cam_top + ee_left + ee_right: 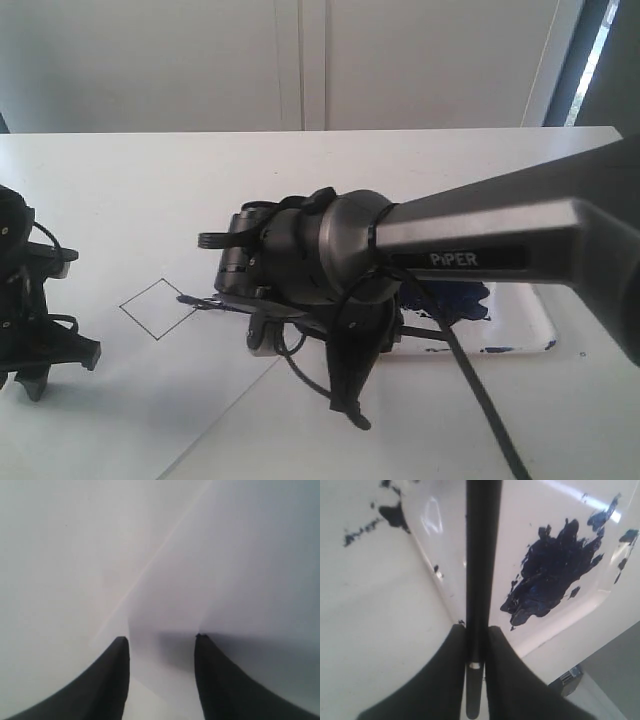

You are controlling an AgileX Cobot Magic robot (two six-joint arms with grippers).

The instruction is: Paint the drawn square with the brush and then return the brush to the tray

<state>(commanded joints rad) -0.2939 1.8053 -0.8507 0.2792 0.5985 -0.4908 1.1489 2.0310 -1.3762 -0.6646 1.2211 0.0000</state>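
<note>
Left gripper (160, 639): It is at the far left, over the white paper (120, 400). Its two dark fingers (117, 665) are spread apart. Nothing is between them.
Drawn square: The drawn square (158, 308) is a thin black outline on the paper, turned like a diamond. It lies between the two grippers. It is white inside, with no paint on it.
Brush: The brush (482, 555) is a long thin black stick. Its dark tip points left and sits right at the square's right corner. I cannot tell if the tip touches the paper. The rest of the stick runs to the right, over the tray's edge.
Right gripper (476, 627): It is in the middle, just right of the square. Its fingers are pinching the brush, one on each side of the stick.
Right arm (500, 230): It is gray and reaches in from the right. The word "PiPER" is on it.
Tray: The tray (520, 325) is clear and shiny and sits on the white table (450, 170), right of the paper. The arm hides part of it.
Paint (552, 572): A big dark blue blotch lies in the tray. Small blue spots are near the tray's rim.
</note>
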